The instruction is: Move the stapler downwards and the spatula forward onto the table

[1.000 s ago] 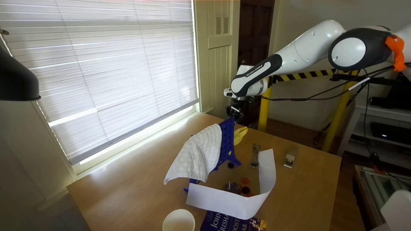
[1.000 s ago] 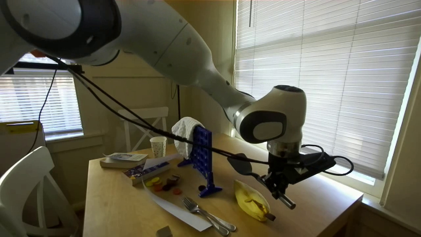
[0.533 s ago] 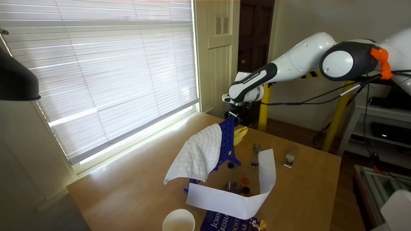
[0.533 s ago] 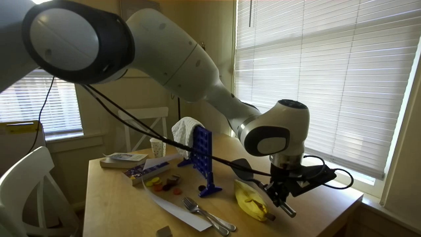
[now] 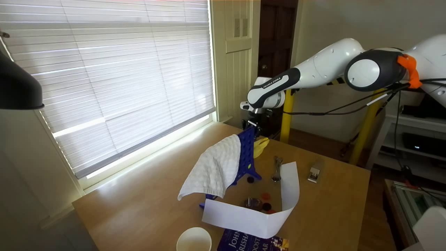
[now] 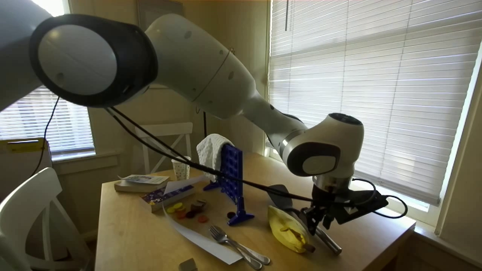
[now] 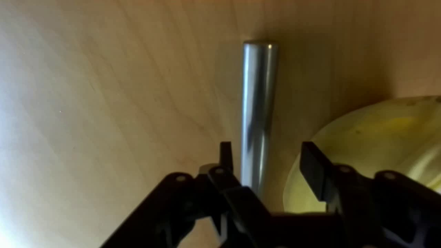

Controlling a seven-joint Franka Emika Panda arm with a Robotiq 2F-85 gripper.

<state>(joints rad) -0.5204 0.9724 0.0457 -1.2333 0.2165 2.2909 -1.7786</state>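
Silver-handled, the spatula [image 7: 257, 117] is now being released beside the yellow banana [image 6: 282, 230], seemingly onto the desk [image 5: 146, 195], its placing probably being finished; the end effector [image 7: 267, 158] is being held parted around it. The stapler [image 5: 314, 173] is lying well apart from the banana.

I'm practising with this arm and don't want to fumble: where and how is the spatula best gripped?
Probably by its metal handle, from straight above, closing across its width. That part is slim and straight, and the spatula appears to lie along the table. The yellow banana-shaped thing close beside it would likely hinder a low approach there. The open gripper appears lined up for this.
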